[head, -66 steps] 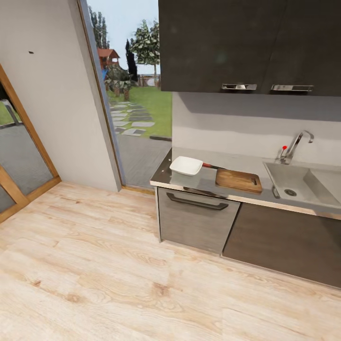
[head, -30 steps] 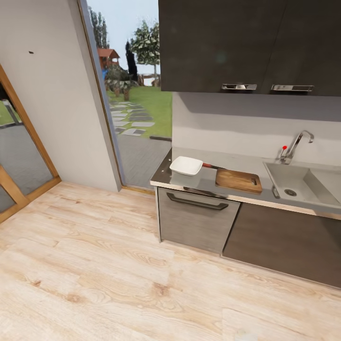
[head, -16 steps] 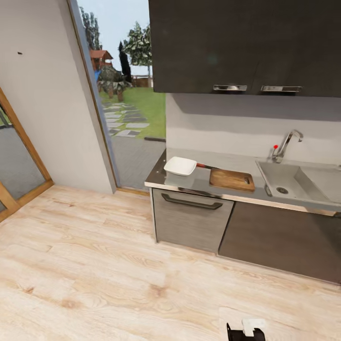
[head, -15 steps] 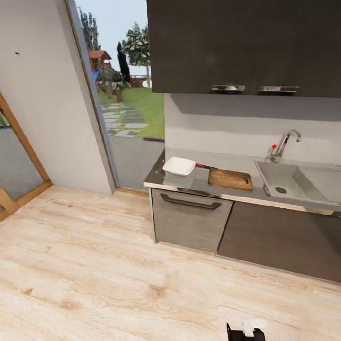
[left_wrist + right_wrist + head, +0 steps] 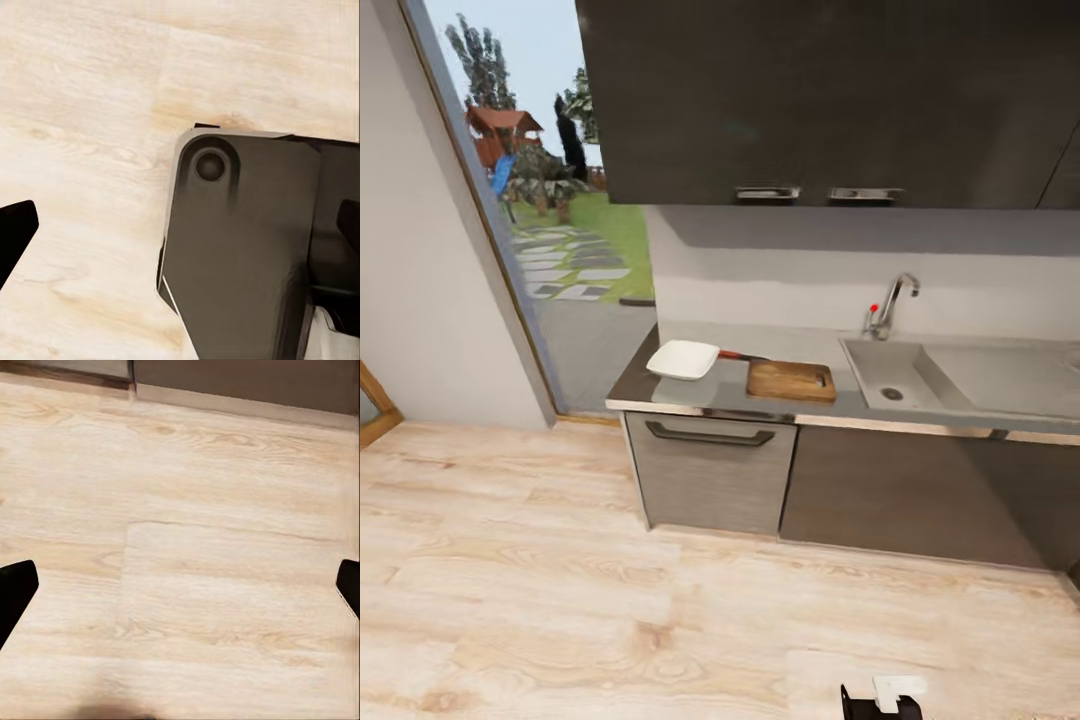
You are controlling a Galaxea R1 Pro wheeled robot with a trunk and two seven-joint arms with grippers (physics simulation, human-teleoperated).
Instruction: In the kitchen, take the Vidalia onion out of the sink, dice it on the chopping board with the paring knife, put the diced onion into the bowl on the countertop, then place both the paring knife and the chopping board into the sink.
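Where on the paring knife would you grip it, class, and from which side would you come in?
Grip the red handle, the part of the paring knife showing between the bowl and the chopping board. It lies flat on the countertop, so probably come from above, fingers straddling the handle's width. The blade end lies by the board; from this far I cannot tell if they touch.

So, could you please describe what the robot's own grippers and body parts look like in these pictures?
The left gripper and right gripper each show two black fingertips at the picture's edges. Under the left one sits a dark grey, rounded panel with a round recess and a thin white edge. The head view shows a small black-and-white part.
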